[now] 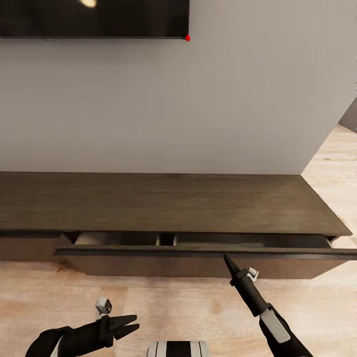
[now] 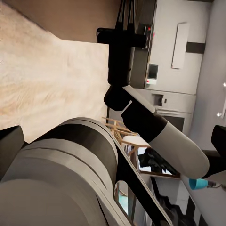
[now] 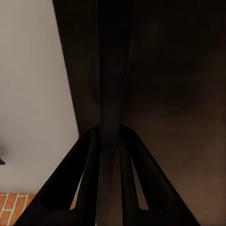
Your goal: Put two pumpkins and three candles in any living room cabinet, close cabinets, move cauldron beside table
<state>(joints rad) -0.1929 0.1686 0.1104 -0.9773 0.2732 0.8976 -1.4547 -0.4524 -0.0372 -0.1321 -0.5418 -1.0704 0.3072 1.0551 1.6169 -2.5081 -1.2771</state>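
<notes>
The long dark brown cabinet (image 1: 163,203) stands against the wall, and its wide drawer (image 1: 148,263) is pulled out a little. A narrow slot shows pale insides and a divider; any contents are hidden. My right gripper (image 1: 226,259) is closed on the upper edge of the drawer front right of the middle. In the right wrist view its fingers (image 3: 89,165) stand a little apart with the dark wood between them. My left gripper (image 1: 133,326) hangs open and empty low over the floor at the left. The pumpkins, candles, cauldron and coffee table are out of view.
A dark TV screen (image 1: 94,20) hangs on the grey wall above the cabinet. Light wood floor (image 1: 188,307) lies between me and the cabinet. The wall ends at the right, with more floor (image 1: 332,158) beyond. My own trunk (image 2: 70,179) looms large in the left wrist view.
</notes>
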